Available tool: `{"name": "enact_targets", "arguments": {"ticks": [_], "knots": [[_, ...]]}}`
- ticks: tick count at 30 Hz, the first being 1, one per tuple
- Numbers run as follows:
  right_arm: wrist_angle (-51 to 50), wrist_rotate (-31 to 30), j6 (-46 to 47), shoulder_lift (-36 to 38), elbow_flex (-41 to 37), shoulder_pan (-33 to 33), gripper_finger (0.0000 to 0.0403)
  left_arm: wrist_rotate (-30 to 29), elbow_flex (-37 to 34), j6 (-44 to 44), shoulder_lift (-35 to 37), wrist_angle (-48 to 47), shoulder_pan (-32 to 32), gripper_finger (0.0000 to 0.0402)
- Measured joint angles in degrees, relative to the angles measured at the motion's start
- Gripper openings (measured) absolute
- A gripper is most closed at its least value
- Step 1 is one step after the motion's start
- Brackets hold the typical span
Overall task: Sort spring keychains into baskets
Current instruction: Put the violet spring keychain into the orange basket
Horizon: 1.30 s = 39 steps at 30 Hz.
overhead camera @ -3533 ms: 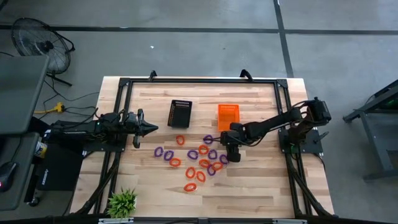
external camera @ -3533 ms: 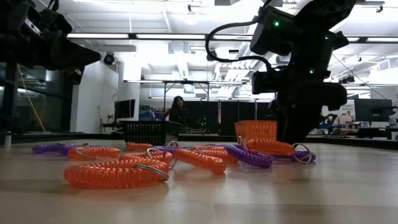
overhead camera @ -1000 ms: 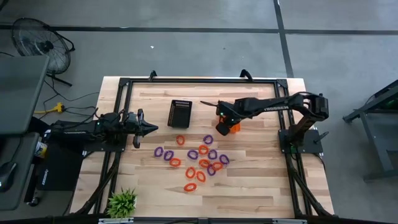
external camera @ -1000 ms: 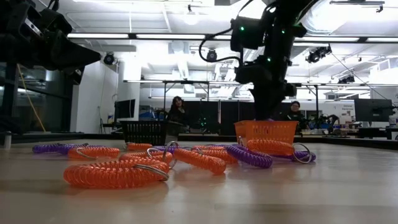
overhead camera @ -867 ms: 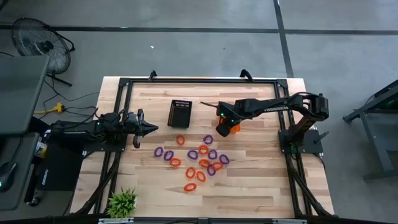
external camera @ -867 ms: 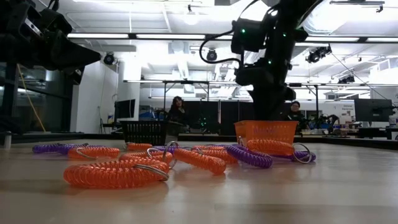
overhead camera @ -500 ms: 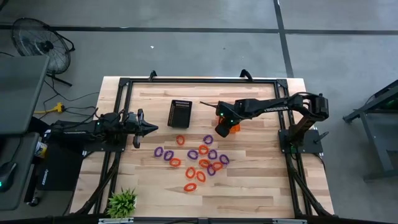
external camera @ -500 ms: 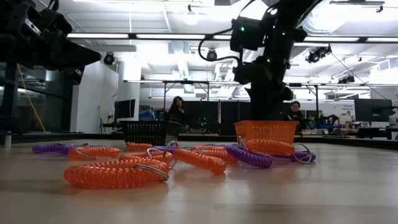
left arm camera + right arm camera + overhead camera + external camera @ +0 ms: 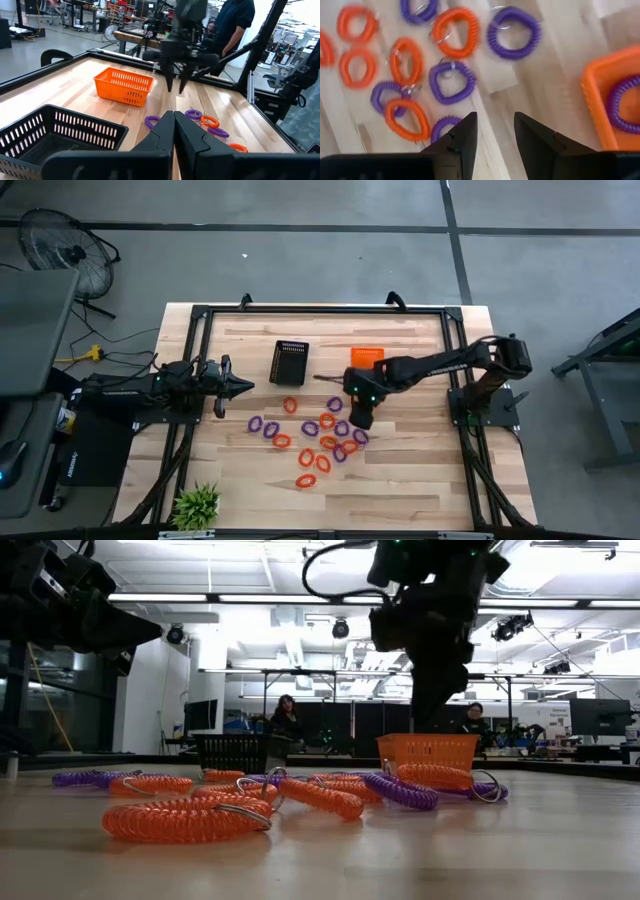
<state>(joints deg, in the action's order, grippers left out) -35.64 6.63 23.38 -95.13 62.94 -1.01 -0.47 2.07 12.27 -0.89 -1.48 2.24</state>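
Note:
Several orange and purple spring keychains (image 9: 322, 438) lie flat on the wooden table, near of the two baskets. In the right wrist view a purple keychain (image 9: 451, 81) and an orange keychain (image 9: 454, 31) lie below the fingers. My right gripper (image 9: 358, 416) (image 9: 495, 134) hangs open over the pile's far right part, pointing down and touching nothing. The orange basket (image 9: 367, 357) stands just beyond it, with a purple keychain (image 9: 620, 102) inside. The black basket (image 9: 290, 362) stands to its left. My left gripper (image 9: 243, 387) (image 9: 174, 131) waits shut at the table's left, level, pointing right.
A black metal frame (image 9: 320, 310) runs round the table. A small green plant (image 9: 197, 505) stands at the near left corner. The bare wood at the table's near side is free. A person (image 9: 235, 22) stands beyond the table's right side.
My right gripper has moved from above the orange basket toward the table's near edge and now hangs over the keychain pile. The keychains on the table lie as before.

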Motion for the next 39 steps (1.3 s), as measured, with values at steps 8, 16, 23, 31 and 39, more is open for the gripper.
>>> {"name": "enact_targets", "arguments": {"ticks": [8,16,23,31,39], "knots": [[-3.24,-2.46,-9.04,0.00,0.00,-7.51,0.0124,0.00,0.00,-0.02,0.00,0.00,-0.02,0.0001],[-3.17,-7.25,-8.45,-1.32,0.00,-10.76,0.0124,0.00,-0.02,-0.01,0.00,0.00,-0.01,0.0001],[-1.73,-7.35,-12.14,-4.64,0.00,-10.78,0.0124,0.00,-0.02,0.00,0.00,0.00,-0.01,0.0001],[1.29,-5.39,-12.53,-8.22,0.00,-10.78,0.0124,0.00,0.00,-0.02,0.00,0.00,0.00,0.0001],[1.69,-6.34,-11.82,-10.78,0.00,-10.67,0.0124,0.00,-0.02,-0.02,0.00,0.00,0.00,0.0001]]}}
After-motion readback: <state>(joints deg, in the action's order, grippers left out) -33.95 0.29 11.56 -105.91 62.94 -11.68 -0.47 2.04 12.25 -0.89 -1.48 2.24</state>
